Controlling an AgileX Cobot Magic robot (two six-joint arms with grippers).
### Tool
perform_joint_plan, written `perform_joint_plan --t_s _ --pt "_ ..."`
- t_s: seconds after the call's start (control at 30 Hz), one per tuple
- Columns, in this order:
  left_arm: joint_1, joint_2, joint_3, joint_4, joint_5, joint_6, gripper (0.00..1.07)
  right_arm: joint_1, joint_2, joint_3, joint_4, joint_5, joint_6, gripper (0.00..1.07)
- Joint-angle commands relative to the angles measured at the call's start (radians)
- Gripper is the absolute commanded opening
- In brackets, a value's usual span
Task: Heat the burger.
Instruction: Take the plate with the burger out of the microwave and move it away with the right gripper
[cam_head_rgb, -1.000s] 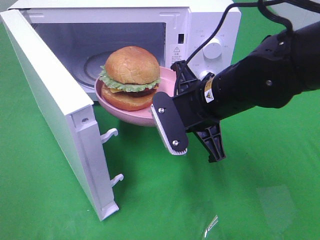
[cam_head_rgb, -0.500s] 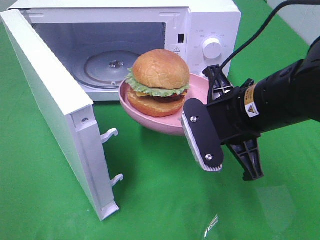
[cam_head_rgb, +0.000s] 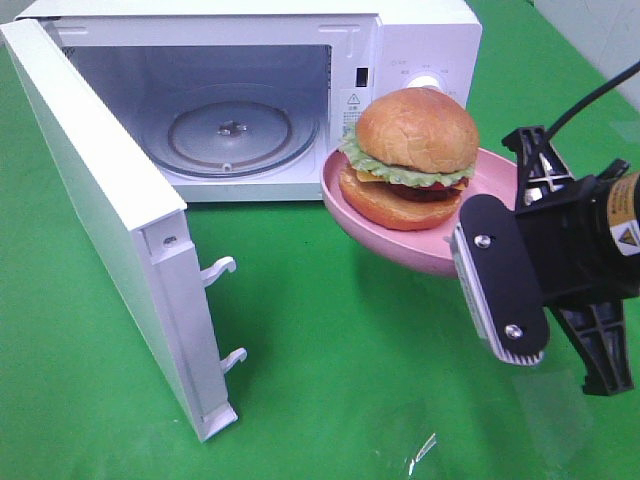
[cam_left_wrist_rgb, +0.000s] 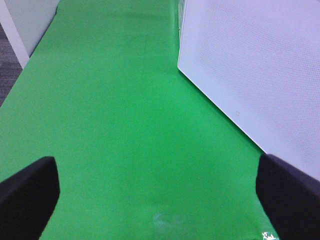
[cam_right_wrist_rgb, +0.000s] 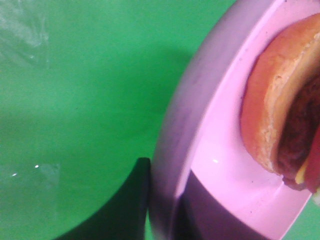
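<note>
In the exterior high view the burger (cam_head_rgb: 414, 147) is seen sitting on a pink plate (cam_head_rgb: 352, 196) that is held clear of the green counter (cam_head_rgb: 330, 390), right of centre in the frame and in front of the microwave's control panel. The plate's right edge is gripped by the right claw (cam_head_rgb: 487, 268), whose jaws are drawn narrow onto the rim — one black, smooth finger is shown below and in front of the plate, the black arm entering from the right edge. The microwave (cam_head_rgb: 420, 40) fills the upper left; its door (cam_head_rgb: 95, 190) is swung wide toward the lower left, and the glass turntable (cam_head_rgb: 229, 133) inside is bare. The left claw is not shown in that view. It is given only by the left wrist view, where two dark fingertips (cam_left_wrist_rgb: 27, 197) are seen at the lower corners, spread wide apart with nothing between them, above green cloth; a white perforated panel (cam_left_wrist_rgb: 255, 65) — apparently the microwave's side, though this cannot be confirmed — occupies the upper right. The right wrist view supplies the close detail: the plate rim (cam_right_wrist_rgb: 172, 150) is seen pinched at the lower centre by a dark finger (cam_right_wrist_rgb: 122, 210), with the bottom bun and patty at the right edge.
</note>
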Motion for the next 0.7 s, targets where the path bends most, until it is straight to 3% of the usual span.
perform_joint_plan --t_s 0.03,0.33,0.7 --pt "0.003 -0.015 0.001 -0.003 -0.016 0.0 1.0 -0.002 -0.086 0.024 -0.073 0.009 0.057 0.0" --pt "0.003 -0.015 0.001 -0.003 -0.016 0.0 1.0 -0.002 -0.216 0.044 -0.201 0.188 0.281 0.0" --pt "0.003 -0.015 0.001 -0.003 -0.016 0.0 1.0 -0.002 -0.232 0.044 -0.283 0.416 0.538 0.0"
